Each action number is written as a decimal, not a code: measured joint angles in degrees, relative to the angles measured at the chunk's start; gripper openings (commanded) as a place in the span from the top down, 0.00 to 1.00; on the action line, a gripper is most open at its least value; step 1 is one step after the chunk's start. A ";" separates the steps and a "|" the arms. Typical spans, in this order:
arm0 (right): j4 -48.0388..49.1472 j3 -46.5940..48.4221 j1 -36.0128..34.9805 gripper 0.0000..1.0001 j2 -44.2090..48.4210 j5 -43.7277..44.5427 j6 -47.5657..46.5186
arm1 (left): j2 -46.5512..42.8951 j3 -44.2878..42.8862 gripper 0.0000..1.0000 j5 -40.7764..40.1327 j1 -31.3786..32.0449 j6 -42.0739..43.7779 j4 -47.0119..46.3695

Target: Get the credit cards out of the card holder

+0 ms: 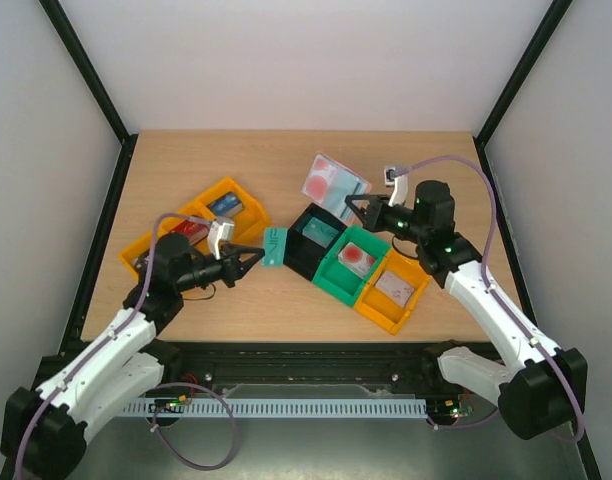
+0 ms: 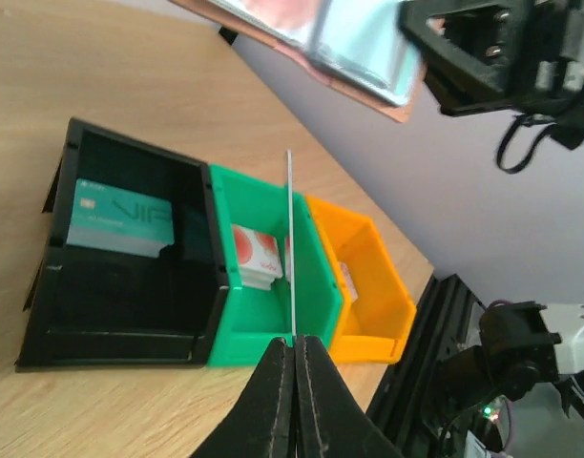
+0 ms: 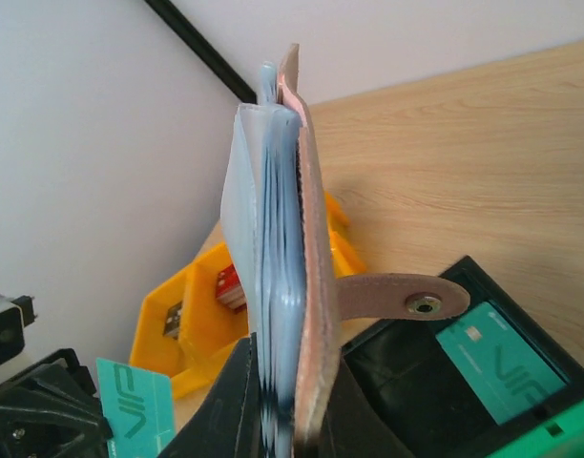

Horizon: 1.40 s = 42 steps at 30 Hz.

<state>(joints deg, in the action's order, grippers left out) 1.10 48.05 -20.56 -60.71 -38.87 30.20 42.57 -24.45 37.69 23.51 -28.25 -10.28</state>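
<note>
Item one, nearest the lens in the left wrist view: left gripper [image 2: 294, 351], jaws pressed together on the lower edge of a teal card [image 1: 275, 247], which stood edge-on and upright, held above the table [image 1: 286, 310] just left of the black bin [image 2: 120, 334]. Item two: right gripper [image 3: 273, 405], closed on the bottom of the card holder [image 3: 309, 239], which was held off the table beyond the bins, its brownish-pink cover and strap outward and its pale blue sleeves fanned. A red-marked card showed in the sleeves from above. Item three: black bin, containing a stack of teal "VIP" cards [image 2: 120, 218]. The green bin [image 2: 263, 339] beside it held a stack of red-and-white cards, and next to that was an orange bin [image 2: 368, 324], contents hard to read. Handling note, as a judgement: the held card probably belonged with its matches in the black bin. It would be best carried over the rim, lowered inside and tilted flat before release. The holder should be kept steady and well apart meanwhile.
</note>
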 measured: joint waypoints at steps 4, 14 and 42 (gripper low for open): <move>-4.07 0.11 0.81 0.98 0.98 3.19 -0.42 | 5.73 -2.56 0.98 -2.80 1.11 -0.74 0.63; -13.55 2.34 1.49 0.98 2.84 6.71 -5.25 | 17.22 -8.57 0.98 -1.29 8.39 9.33 -0.31; 4.79 1.42 -34.51 0.98 -31.26 -4.94 3.58 | -13.35 -9.77 0.98 4.39 -7.48 -2.29 2.97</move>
<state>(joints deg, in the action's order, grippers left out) 5.89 49.47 -55.07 -91.96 -43.81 33.78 29.21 -34.22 42.09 16.03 -30.55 -7.31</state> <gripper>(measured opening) 0.067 0.026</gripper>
